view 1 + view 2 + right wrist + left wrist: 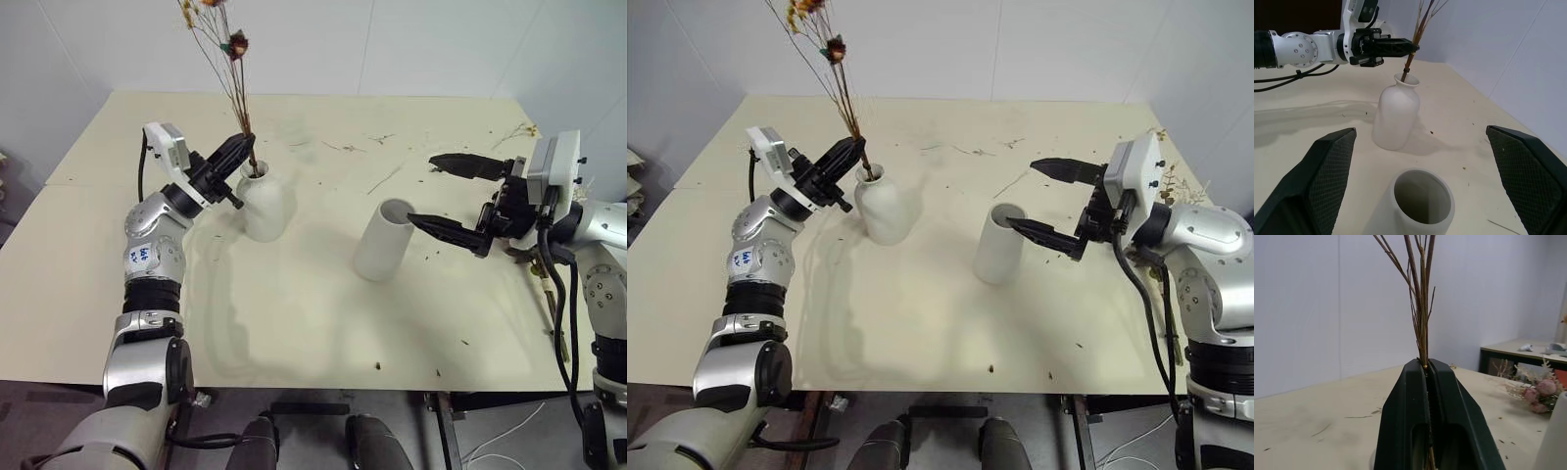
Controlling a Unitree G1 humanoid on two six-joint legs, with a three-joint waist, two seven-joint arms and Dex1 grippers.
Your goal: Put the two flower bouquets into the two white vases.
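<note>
Brittle brown stems of the small bouquet (235, 83), feather-light and best pinched low, sit clamped in the left gripper (242, 149) just above the squat vase (265, 203) neck (right gripper (460, 196) gapes empty beside the tall vase (382, 240)).

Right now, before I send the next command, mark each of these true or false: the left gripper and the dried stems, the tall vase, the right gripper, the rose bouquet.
1. The left gripper is shut on the dried-flower bouquet. True.
2. Its stems enter the squat vase. True.
3. The tall vase holds roses. False: it is empty.
4. The right gripper is shut. False: it is open, holding nothing.
5. The rose bouquet lies on the table. True.
</note>
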